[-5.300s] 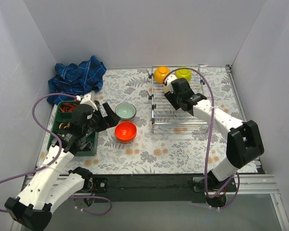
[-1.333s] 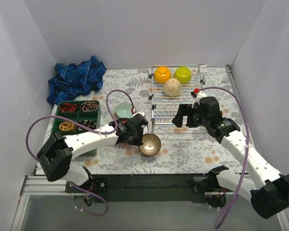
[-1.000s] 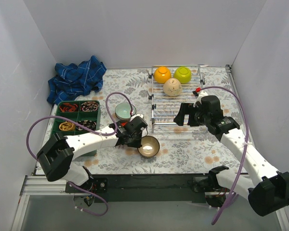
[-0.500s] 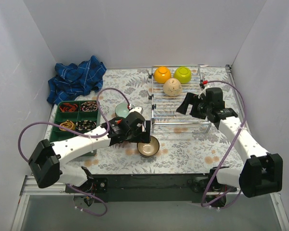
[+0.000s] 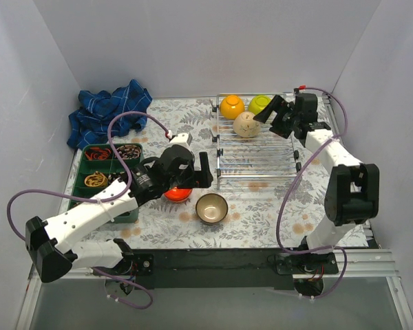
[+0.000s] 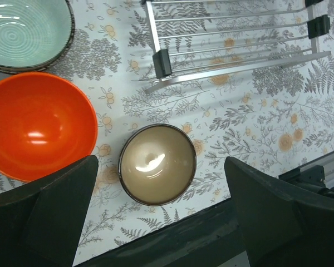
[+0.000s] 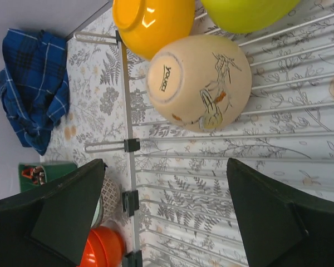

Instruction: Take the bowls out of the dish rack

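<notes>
The chrome dish rack (image 5: 261, 155) holds an orange-yellow bowl (image 5: 231, 106), a lime green bowl (image 5: 259, 102) and a speckled beige bowl (image 5: 245, 124), all upside down. My right gripper (image 5: 271, 111) is open and empty above the rack, just right of the beige bowl (image 7: 200, 83). A dark brown bowl (image 5: 212, 207) stands upright on the table. My left gripper (image 5: 195, 172) is open and empty above it (image 6: 157, 164). A red-orange bowl (image 6: 36, 130) and a pale blue-green bowl (image 6: 25, 33) sit left of it. The blue-green bowl's patterned outside (image 7: 108, 194) shows beside the rack.
A green compartment tray (image 5: 100, 180) with small items stands at the left. A blue checked cloth (image 5: 110, 110) lies at the back left. The table's near edge (image 6: 211, 222) runs close below the brown bowl. White walls close in the sides and back.
My left gripper let go of the dark brown bowl on the table and rose back to the left. My right arm swung to the rack's far end beside the beige bowl.
</notes>
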